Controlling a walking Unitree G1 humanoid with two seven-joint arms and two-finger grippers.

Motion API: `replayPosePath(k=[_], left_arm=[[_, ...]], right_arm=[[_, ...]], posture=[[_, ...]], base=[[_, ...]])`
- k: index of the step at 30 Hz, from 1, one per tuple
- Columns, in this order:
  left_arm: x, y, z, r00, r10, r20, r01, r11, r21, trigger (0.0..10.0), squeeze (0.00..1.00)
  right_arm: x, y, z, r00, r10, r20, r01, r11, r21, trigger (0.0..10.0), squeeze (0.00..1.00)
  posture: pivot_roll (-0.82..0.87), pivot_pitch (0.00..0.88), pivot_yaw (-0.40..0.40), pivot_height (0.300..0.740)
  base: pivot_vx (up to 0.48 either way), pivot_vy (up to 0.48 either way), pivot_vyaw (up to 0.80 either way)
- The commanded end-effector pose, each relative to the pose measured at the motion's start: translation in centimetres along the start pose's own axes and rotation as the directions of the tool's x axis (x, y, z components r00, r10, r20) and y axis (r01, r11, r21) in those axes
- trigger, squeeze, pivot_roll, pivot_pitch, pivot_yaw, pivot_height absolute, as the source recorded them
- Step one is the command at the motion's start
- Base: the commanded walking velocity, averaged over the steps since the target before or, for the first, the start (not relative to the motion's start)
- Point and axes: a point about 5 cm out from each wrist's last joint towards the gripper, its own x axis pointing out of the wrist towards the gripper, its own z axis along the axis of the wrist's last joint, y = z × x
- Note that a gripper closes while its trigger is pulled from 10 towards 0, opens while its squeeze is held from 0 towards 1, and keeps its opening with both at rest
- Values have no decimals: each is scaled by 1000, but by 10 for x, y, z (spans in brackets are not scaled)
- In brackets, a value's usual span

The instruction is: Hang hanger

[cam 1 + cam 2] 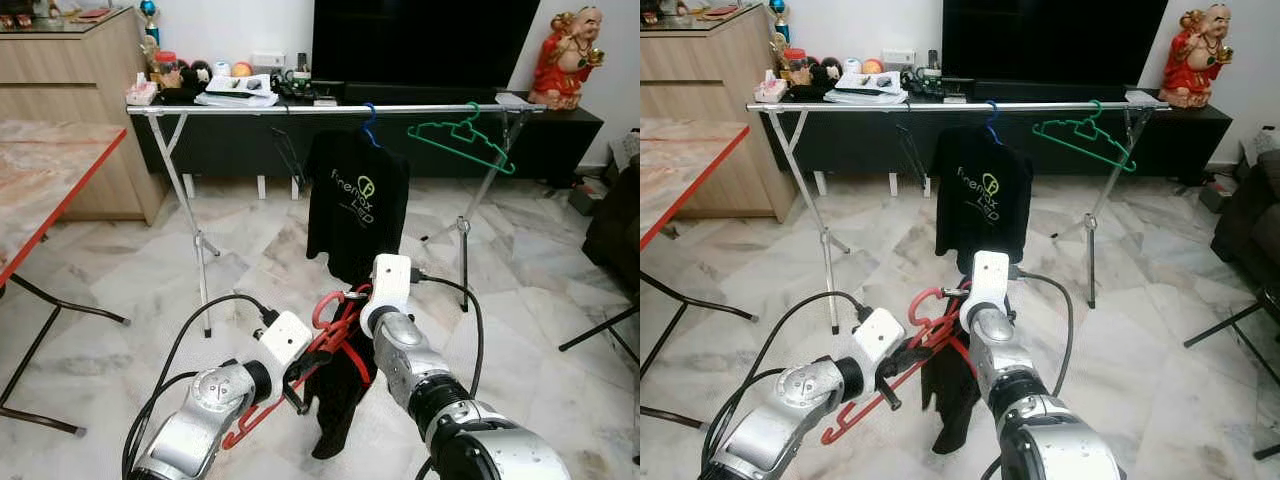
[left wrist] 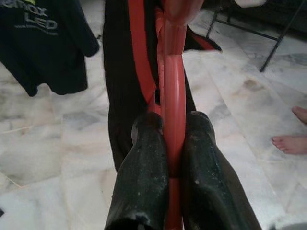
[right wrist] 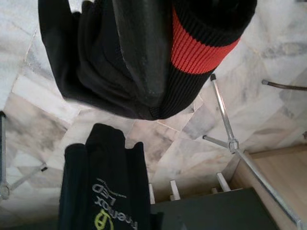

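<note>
A red hanger (image 1: pixel 330 338) with a black garment (image 1: pixel 338 410) draped on it hangs between my two arms, low in front of me. My left gripper (image 2: pixel 172 143) is shut on the hanger's red bar, one black finger on each side. My right gripper (image 3: pixel 172 43) sits at the hanger's hook (image 1: pixel 325 305), shut on the garment's ribbed band with its red stripe (image 3: pixel 196 48). Farther ahead stands a metal clothes rail (image 1: pixel 300 108), apart from both grippers. On it hang a black printed T-shirt (image 1: pixel 355 205) on a blue hanger and a bare green hanger (image 1: pixel 460 140).
A red-edged table (image 1: pixel 60 190) stands at my left. Behind the rail is a low dark cabinet with small items and a red statue (image 1: pixel 565 55). A dark sofa (image 1: pixel 615 230) and a stand leg are at my right. A person's bare feet (image 2: pixel 290 143) rest on the marble floor nearby.
</note>
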Motion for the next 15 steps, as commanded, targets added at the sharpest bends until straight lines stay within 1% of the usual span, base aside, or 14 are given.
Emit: replayPosePath(k=[1,2,3,4,5,7,10,11,13,15], left_arm=[[0,-9,5,997,-67,29,67,998,3,10000,0],[0,-9,5,997,-65,31,65,998,0,10000,0],[1,-7,5,999,-42,27,42,999,-1,10000,0],[1,-7,5,999,-42,27,42,999,-1,10000,0],[3,-5,5,1000,-19,22,19,1000,6,10000,0],[4,-3,5,1000,-3,21,3,1000,8,10000,0],[6,-3,7,1000,5,29,-5,1000,4,10000,0],[7,-2,7,999,33,27,-33,999,12,10000,0],[8,-1,6,998,58,26,-59,998,15,10000,0],[10,7,5,989,145,9,-145,989,22,10000,0]], right_arm=[[1,9,14,995,91,40,-87,992,-90,10000,0],[1,11,14,993,110,37,-105,989,-107,10000,0],[1,14,16,989,140,38,-134,983,-126,10000,0],[1,14,16,989,140,38,-134,983,-126,10000,0],[1,18,17,984,172,40,-167,980,-112,10000,0],[1,21,17,980,197,40,-193,978,-80,10000,0],[0,26,18,972,232,44,-233,972,22,10000,0],[0,28,20,967,250,54,-252,967,35,10000,0],[-1,29,20,963,263,57,-265,964,35,10000,0],[-2,27,18,964,259,57,-261,965,27,10000,0]], posture=[[67,0,-69,740],[67,0,-70,740],[66,0,-71,740],[66,0,-71,740],[67,0,-73,740],[67,0,-73,740],[64,0,-73,740],[59,0,-71,740],[59,0,-71,740],[55,0,-70,740]], base=[[0,0,0],[0,0,0],[0,0,0],[0,0,0],[0,0,0],[0,0,0],[0,0,0],[0,0,0],[0,0,0],[0,0,0]])
